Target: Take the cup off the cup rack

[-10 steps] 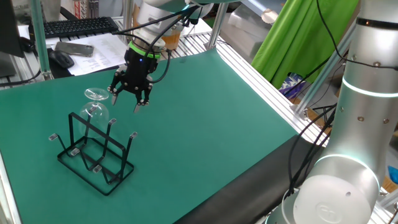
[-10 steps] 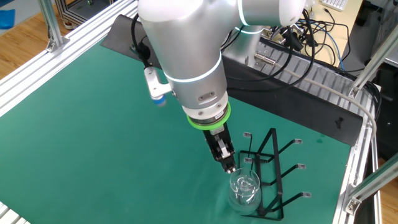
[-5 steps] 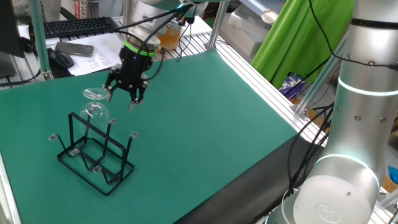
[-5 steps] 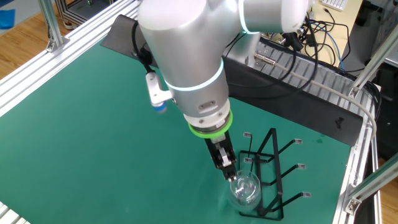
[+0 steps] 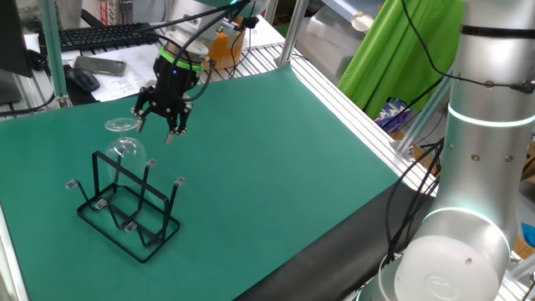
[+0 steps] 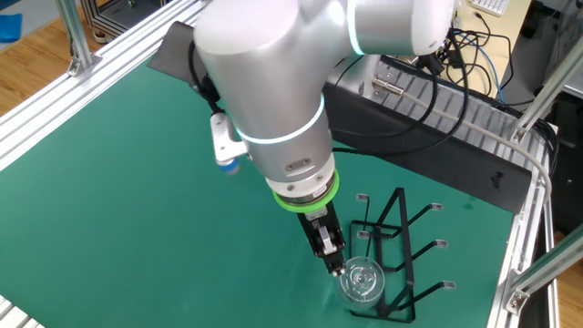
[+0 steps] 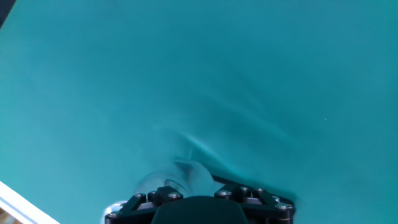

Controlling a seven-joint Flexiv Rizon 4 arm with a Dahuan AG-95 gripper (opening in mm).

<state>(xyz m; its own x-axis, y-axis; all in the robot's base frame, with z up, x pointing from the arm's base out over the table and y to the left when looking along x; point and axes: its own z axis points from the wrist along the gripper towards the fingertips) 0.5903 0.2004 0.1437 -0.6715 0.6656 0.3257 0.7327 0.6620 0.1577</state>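
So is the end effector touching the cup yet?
Cannot tell. In one fixed view the end effector sits beside the cup foot; in the other fixed view they overlap, and no view shows contact or a gap plainly.

**Even, bright light; soft hand view**

Both fixed views are evenly lit from above and sharp, with faint shadows on the green mat. The silver arm carries broad soft highlights. The hand view is blurred and bluer, and the glass shows only as a pale smear.
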